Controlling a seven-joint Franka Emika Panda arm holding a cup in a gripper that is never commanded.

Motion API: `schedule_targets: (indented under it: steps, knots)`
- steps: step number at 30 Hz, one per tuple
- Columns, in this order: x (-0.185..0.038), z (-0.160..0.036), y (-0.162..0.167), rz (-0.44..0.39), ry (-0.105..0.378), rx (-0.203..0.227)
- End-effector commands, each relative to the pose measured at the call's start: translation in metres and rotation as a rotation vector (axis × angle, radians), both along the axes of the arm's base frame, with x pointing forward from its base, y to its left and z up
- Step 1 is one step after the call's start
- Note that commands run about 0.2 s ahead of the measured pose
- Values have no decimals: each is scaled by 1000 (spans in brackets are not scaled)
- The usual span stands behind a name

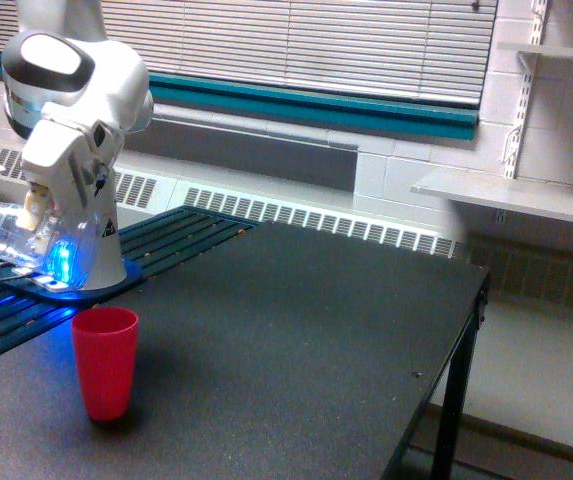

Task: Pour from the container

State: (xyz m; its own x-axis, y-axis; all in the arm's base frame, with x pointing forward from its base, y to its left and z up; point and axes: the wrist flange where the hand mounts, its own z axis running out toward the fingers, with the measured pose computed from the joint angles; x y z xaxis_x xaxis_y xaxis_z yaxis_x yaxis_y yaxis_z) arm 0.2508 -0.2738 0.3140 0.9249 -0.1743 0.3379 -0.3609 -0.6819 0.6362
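Observation:
The container (11, 236), a clear plastic cup, lies tipped on its side in the air at the exterior view's left, held in my gripper (36, 225), which is shut on it. Its mouth points toward the right. A blue glow lights the hand beside the cup. The red cup (104, 361) stands upright on the black table (296, 340), below and a little right of the container, apart from it. The fingertips are largely hidden by the white hand housing.
The arm's white base (101, 255) stands on a slatted dark surface (181, 235) at the table's left. The table's right edge (456, 370) drops to the floor. Wall shelves (506, 195) hang at the right, window blinds behind.

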Motion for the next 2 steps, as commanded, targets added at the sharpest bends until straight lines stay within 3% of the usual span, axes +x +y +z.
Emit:
schedule_targets:
  steps: [1,2]
  knots:
    - [22,29,3,24,-65,4]
    - [24,31,3,20,-72,8]
